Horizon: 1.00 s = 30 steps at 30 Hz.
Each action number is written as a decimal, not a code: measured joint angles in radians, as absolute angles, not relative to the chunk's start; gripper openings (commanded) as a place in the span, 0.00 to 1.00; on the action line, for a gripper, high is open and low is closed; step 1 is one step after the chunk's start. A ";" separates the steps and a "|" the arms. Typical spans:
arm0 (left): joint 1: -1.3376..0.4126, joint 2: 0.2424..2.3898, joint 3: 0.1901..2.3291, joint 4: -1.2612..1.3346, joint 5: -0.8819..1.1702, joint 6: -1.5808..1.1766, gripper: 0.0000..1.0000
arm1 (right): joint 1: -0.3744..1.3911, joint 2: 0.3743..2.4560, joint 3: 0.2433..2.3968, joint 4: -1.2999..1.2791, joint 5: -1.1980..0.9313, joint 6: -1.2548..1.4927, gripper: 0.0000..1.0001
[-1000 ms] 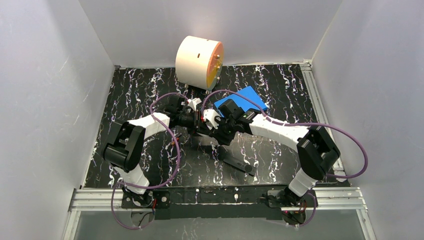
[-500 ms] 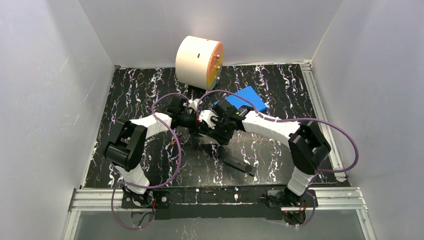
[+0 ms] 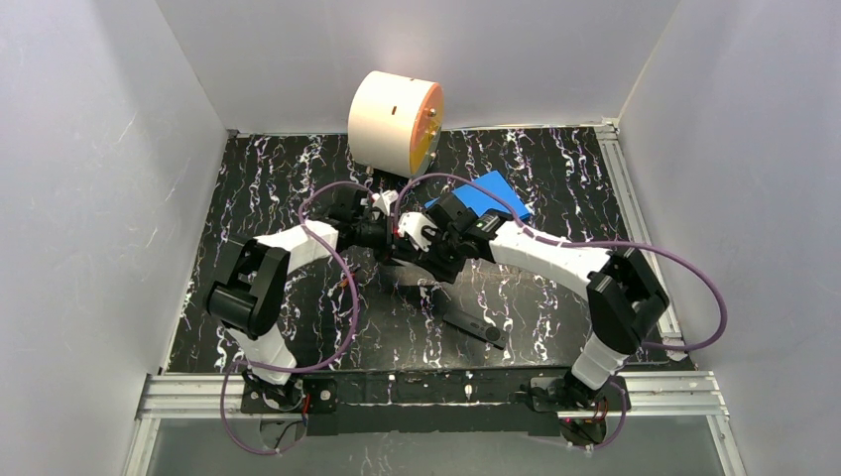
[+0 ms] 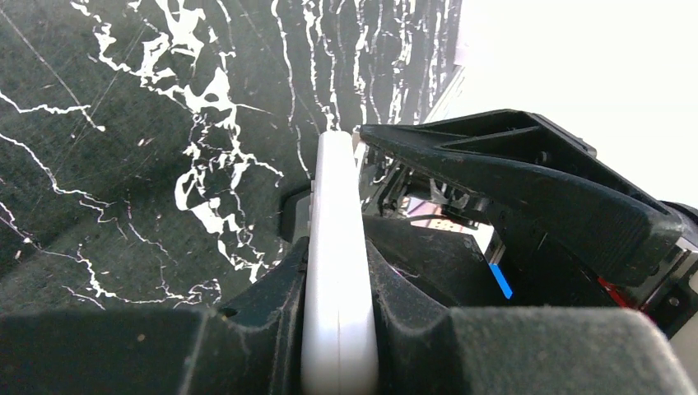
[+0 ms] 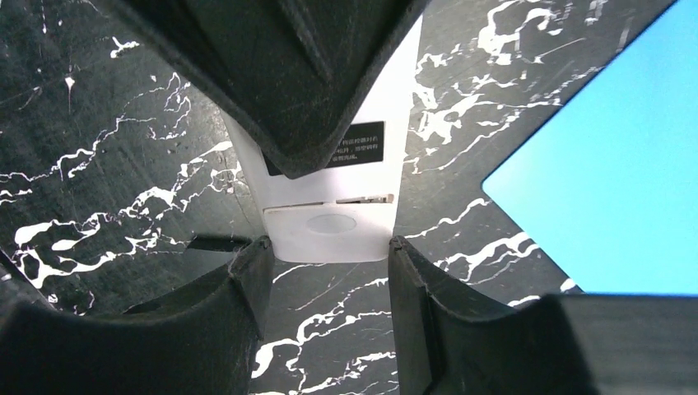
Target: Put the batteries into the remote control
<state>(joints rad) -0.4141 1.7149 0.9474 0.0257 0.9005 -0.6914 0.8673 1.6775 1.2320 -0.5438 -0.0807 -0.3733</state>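
Overall: both arms reach inward and their grippers meet at about the middle of the black marbled surface (image 3: 278, 178).
Left gripper (image 4: 336, 255): jaws closed on the remote, pinching its two broad faces. From the left wrist the remote shows edge-on as a thin white strip between the pads.
Cylinder (image 3: 395, 121): cream with an orange end face, lying on its side at the far edge, a little left of that edge's middle, apart from both grippers.
Remote (image 5: 329, 222): white and slim, held between the two grippers at about the middle of the surface. Its back faces the right wrist camera, showing a black label and, at the end nearer that camera, a cover seam with an oval dimple. Whether it touches the surface I cannot tell.
Left fingers (image 5: 296, 82): from the right wrist, one lies across the remote's back, covering part of the label.
Right gripper (image 5: 328, 251): jaws stand partly apart, with the fingertips against the two long edges of the remote's covered end, gripping it across its width.
Dark bar (image 3: 474, 325): flat on the surface toward the near edge, right of its middle, apart from both grippers.
Blue block (image 3: 481, 198): flat, toward the far edge and right of the grippers, partly under the right arm's cable.
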 measured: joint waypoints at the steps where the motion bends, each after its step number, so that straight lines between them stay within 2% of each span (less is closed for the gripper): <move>1: -0.408 1.715 0.953 0.026 0.912 -0.696 0.00 | 0.867 1.665 1.228 -0.537 -0.076 -0.373 0.55; 5: -0.387 1.715 0.973 0.026 0.949 -0.707 0.00 | 0.865 1.634 1.227 -0.519 -0.060 -0.373 0.62; 16: -0.371 1.728 1.004 0.029 0.995 -0.762 0.00 | 0.868 1.636 1.230 -0.491 -0.023 -0.368 0.65; 21: -0.366 1.728 1.004 0.030 1.010 -0.762 0.00 | 0.870 1.637 1.235 -0.489 -0.014 -0.359 0.71; 30: -0.333 1.731 1.004 -0.016 1.044 -0.704 0.00 | 0.825 1.545 1.134 -0.347 -0.056 -0.165 0.79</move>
<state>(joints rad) -0.3328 1.7313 1.0042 -0.0162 1.0439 -0.7040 0.8246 1.5448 1.1343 -0.3466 -0.0559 -0.1650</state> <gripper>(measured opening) 0.194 0.776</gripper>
